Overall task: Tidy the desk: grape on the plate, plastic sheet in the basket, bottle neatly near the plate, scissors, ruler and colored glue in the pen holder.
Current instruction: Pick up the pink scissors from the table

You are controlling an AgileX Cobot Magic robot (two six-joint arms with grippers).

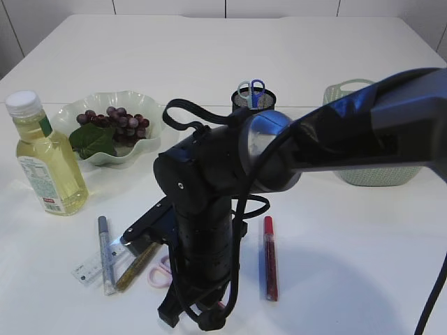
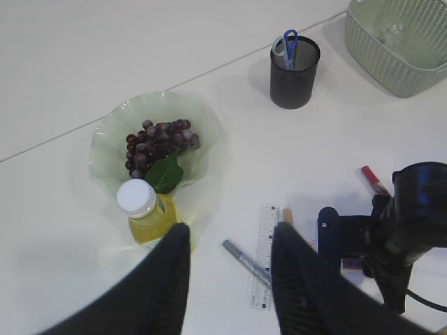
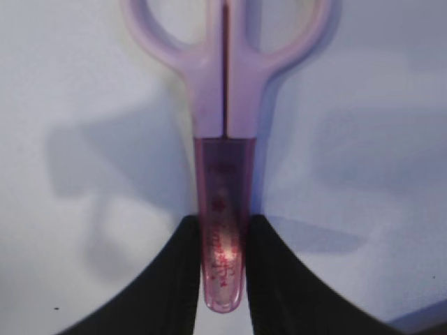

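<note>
My right gripper [image 3: 223,227] is shut on the see-through pink blade cover of the pink scissors [image 3: 209,91]; its handles point away from me. In the exterior view my right arm [image 1: 202,230] reaches down at the table's front, and a pink handle [image 1: 160,273] shows beside it. My left gripper [image 2: 230,230] hangs high and part open out at the left. The grapes [image 1: 115,122] lie on the green plate [image 1: 105,95]. The bottle [image 1: 45,164] stands upright beside it. The pen holder [image 1: 253,101] holds blue scissors [image 1: 251,88].
A gold glue pen [image 1: 136,265] lies by the ruler [image 1: 91,267]. A red one [image 1: 269,258] lies right of the arm. The green basket [image 2: 401,70] at the back right holds something clear and crumpled [image 2: 391,31].
</note>
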